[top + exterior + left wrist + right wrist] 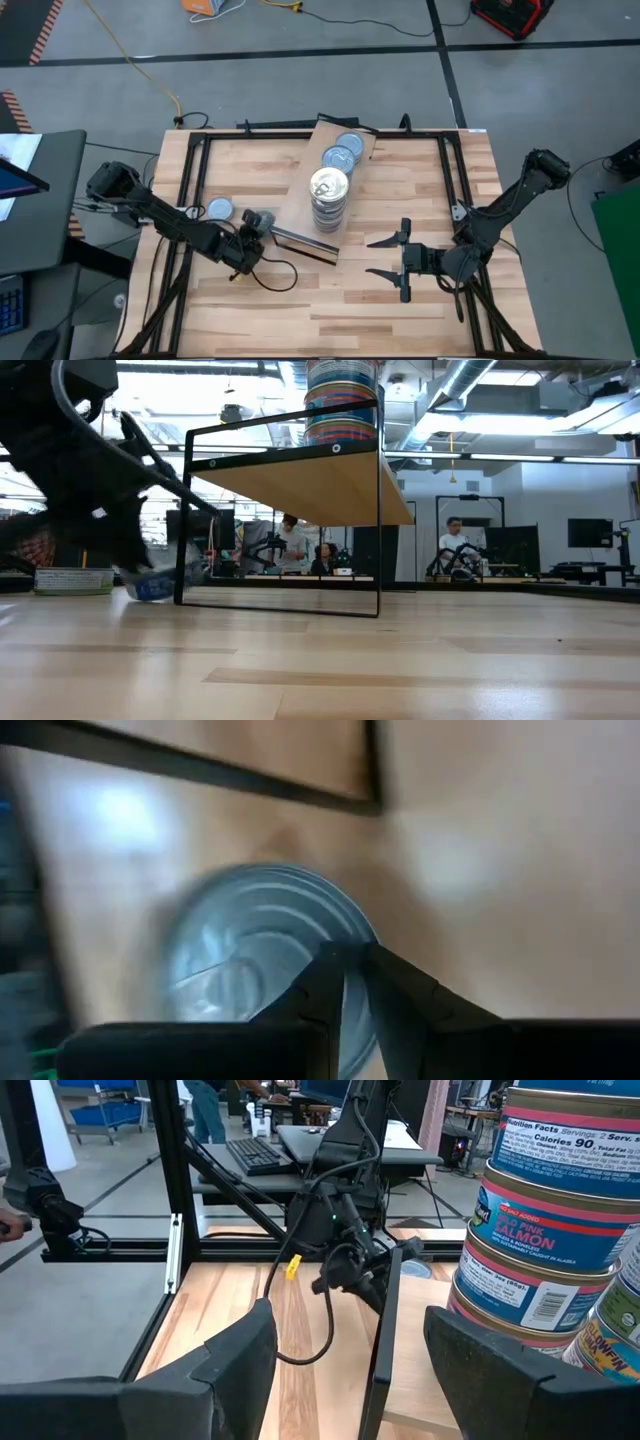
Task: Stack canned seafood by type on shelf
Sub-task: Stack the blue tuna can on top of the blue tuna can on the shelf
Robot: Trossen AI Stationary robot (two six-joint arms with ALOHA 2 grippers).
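Labels: the stack (545, 1230) of cans reads "PINK SALMON", "Nutrition Facts", "Calories 90" and "WILD CAUGHT IN ALASKA" in the right wrist view; other print is too small to read.
Stack: several cans piled upright on the shelf (300, 205), topped by a pale gold pull-tab lid (329, 184).
Silver cans: two with blue-grey tops are just behind the stack, the nearer one (338, 158) topping another stack, the other farther back.
Loose can: one silver-topped can (219, 208) on the table, left of the shelf.
Left gripper (262, 222): fingers together, tips at the rim of a blue-grey can (262, 955) beside the shelf's dark front edge; whether they pinch it cannot be told.
Right gripper (390, 256): fingers wide apart, holding nothing, over the bare table right of the shelf, pointing toward the stack.
Room: people (293, 540) stand far behind the table.
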